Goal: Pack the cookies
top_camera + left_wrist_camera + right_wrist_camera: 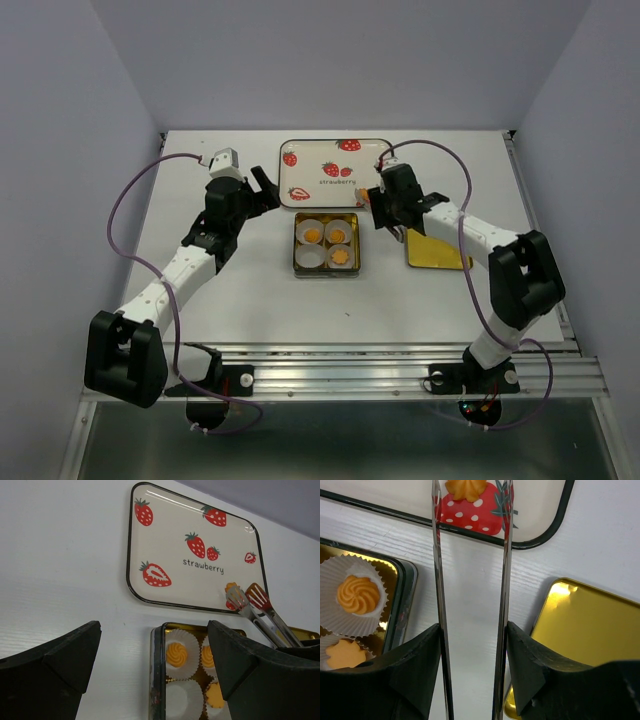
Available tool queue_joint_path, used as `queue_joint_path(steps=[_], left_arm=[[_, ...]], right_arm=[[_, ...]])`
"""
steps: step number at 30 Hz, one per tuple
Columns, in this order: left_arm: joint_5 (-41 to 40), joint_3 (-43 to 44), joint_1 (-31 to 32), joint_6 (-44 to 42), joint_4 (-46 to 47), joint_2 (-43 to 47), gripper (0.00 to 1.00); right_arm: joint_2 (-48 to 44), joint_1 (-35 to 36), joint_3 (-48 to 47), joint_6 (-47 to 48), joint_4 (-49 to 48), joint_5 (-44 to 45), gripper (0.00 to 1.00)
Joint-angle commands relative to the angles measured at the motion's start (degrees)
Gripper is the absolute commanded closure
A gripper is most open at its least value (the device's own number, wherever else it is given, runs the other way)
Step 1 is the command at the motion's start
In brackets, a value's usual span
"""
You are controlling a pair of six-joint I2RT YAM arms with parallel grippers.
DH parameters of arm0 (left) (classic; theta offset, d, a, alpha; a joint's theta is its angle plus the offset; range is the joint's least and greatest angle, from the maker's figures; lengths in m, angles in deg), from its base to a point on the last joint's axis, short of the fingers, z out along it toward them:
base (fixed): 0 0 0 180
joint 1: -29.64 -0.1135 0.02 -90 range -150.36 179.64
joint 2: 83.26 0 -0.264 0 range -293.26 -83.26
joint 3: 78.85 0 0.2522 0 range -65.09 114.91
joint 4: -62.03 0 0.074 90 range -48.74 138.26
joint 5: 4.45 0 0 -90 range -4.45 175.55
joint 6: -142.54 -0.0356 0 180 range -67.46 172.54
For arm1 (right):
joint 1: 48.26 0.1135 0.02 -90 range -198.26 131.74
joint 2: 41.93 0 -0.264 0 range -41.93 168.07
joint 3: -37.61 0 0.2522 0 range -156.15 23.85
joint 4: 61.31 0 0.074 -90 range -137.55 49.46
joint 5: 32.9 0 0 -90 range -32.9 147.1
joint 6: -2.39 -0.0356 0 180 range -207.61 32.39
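Observation:
Three orange-yellow cookies [338, 234] lie in white paper cups inside the open gold tin [326, 271]; the near-left cup [310, 257] holds none. They also show in the left wrist view [178, 653], and two of them in the right wrist view [358, 594]. A fourth cookie [466, 486] lies on the strawberry tray [312, 163], at its near right corner [231, 586]. My right gripper [472, 627] holds metal tongs [440, 580], whose spread tips [250, 600] sit on either side of that cookie. My left gripper [154, 626] is open and empty, just left of the tin.
The tin's gold lid [436, 252] lies upside down right of the tin, under my right arm, and shows in the right wrist view [585, 630]. The tray lies just behind the tin. Grey walls enclose the white table.

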Motion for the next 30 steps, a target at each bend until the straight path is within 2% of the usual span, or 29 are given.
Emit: queue_joint_path(steps=[1,7,12,21,30], left_arm=[[-0.64,2.13,0.11,-1.37,1.24,0.58,0.01],[-0.64,1.95,0.11,-1.37,1.24,0.67,0.01],[-0.81,1.69,0.11,-1.37,1.24,1.02,0.01],[-1.16,0.99,0.11,-1.19,1.33,1.99,0.01],[-1.43,0.37,0.11,-0.75,1.59,3.13,0.01]], right_arm=[[1.03,-0.28,-3.73,0.66,-1.74,-0.32,0.42],[2.70,-0.28,-4.96,1.19,-1.57,-0.32,0.43],[2.17,-0.28,-4.88,0.75,-1.04,-0.67,0.53],[2.70,-0.28,-5.14,1.01,-0.42,1.43,0.55],[-2.39,-0.28,-5.23,2.68,-0.51,-1.46,0.61]])
